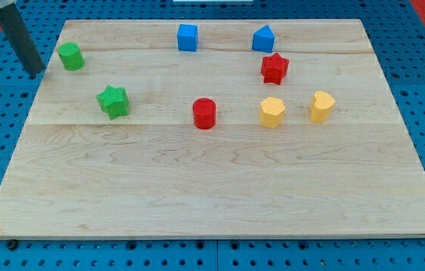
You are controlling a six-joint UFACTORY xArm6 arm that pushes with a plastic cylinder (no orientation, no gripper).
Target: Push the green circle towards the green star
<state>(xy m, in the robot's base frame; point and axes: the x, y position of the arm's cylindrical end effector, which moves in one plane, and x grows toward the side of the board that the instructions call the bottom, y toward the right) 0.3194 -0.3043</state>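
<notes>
The tip stands just left of the green circle, apart from it; the green star lies below-right. The rod has no fingers.

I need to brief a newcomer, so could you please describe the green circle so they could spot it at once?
Look to the wooden board's top-left corner in the view. The green circle sits there, just right of my tip. Unlike the green star below it, it is a smooth round cylinder.

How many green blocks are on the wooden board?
2. The green circle block sits near the view's top left; the green star block lies below it, slightly rightward. None seems hidden.
</notes>
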